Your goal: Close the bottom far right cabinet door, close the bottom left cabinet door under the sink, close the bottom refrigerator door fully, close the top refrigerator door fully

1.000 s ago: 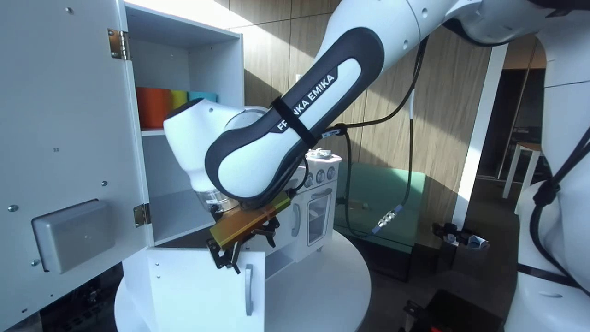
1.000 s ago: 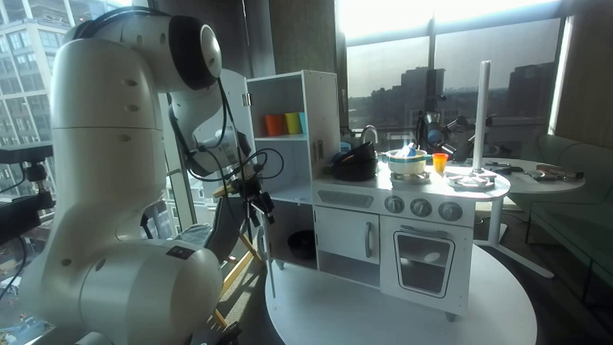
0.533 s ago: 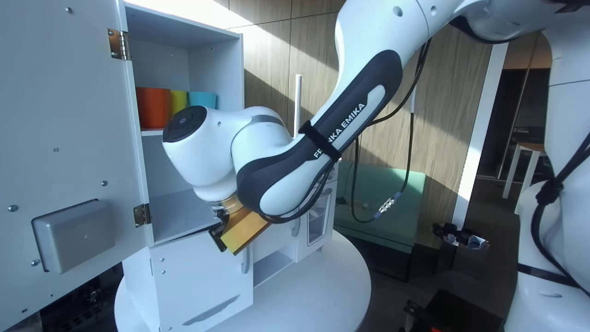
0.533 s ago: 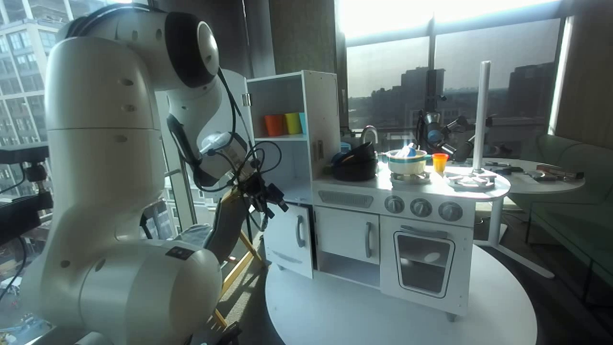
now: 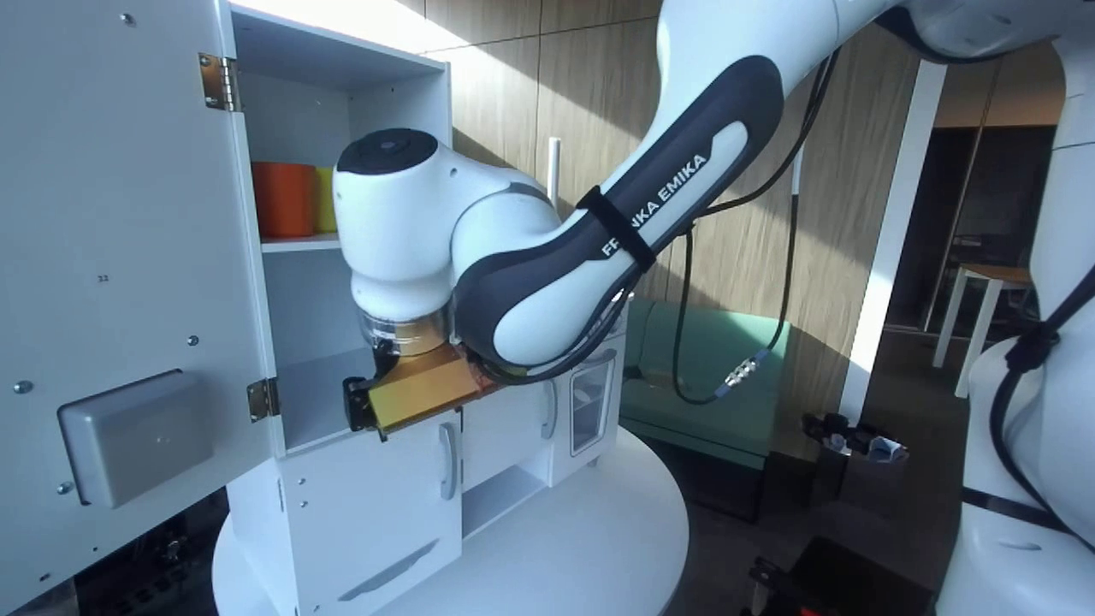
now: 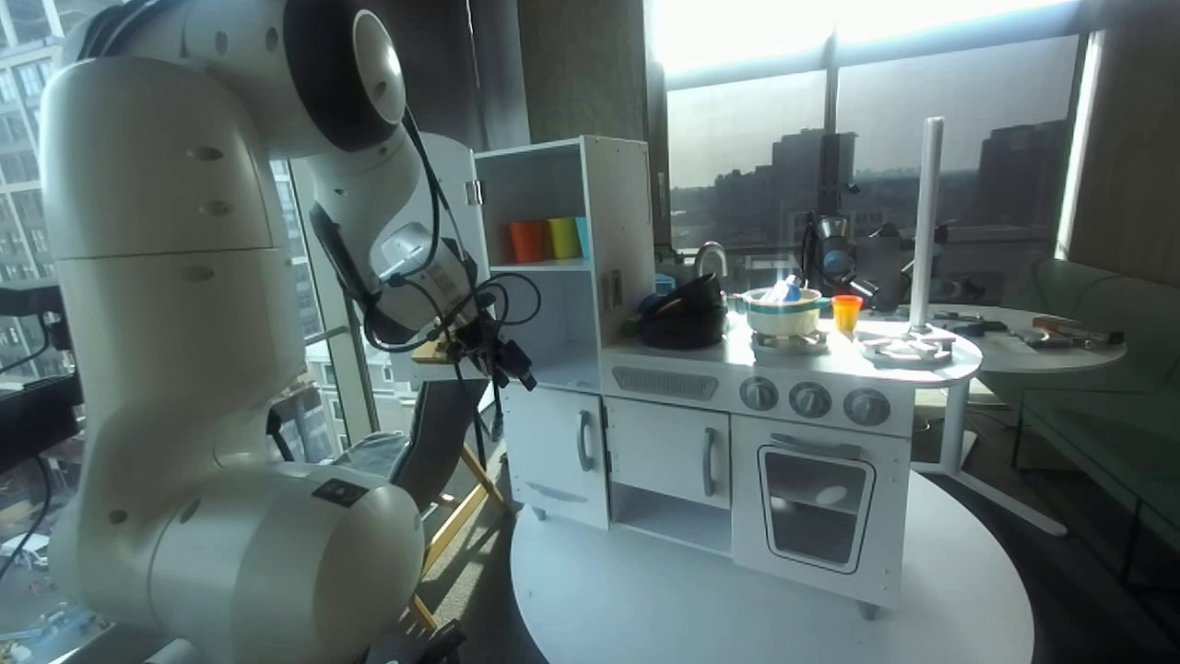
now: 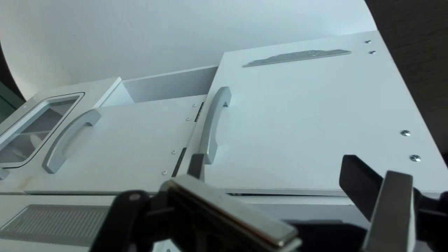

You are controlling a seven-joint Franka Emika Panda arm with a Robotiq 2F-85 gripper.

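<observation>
The bottom refrigerator door (image 5: 368,513) is almost flush with its frame. In the wrist view a thin dark gap shows along the top edge of this door (image 7: 308,115), toward its handle. My gripper (image 7: 274,171) is open, its fingers apart and empty, near that top edge; whether it touches is unclear. In an exterior view the gripper (image 6: 509,387) is beside the fridge opening. The top refrigerator door (image 5: 128,257) stands wide open, its inner face showing. The bottom left cabinet door (image 6: 659,452) and the windowed bottom far right door (image 6: 751,553) look shut.
The fridge shelf holds an orange cup (image 6: 528,240) and a yellow cup (image 6: 563,237). Black pans (image 6: 684,318), a white pot (image 6: 784,311) and a small orange cup (image 6: 846,312) stand on the counter. The kitchen stands on a round white table (image 6: 784,618).
The bottom refrigerator door has swung from wide open to almost shut. My gripper has followed it inward, then turned and risen to its top edge. The top refrigerator door has not moved.
</observation>
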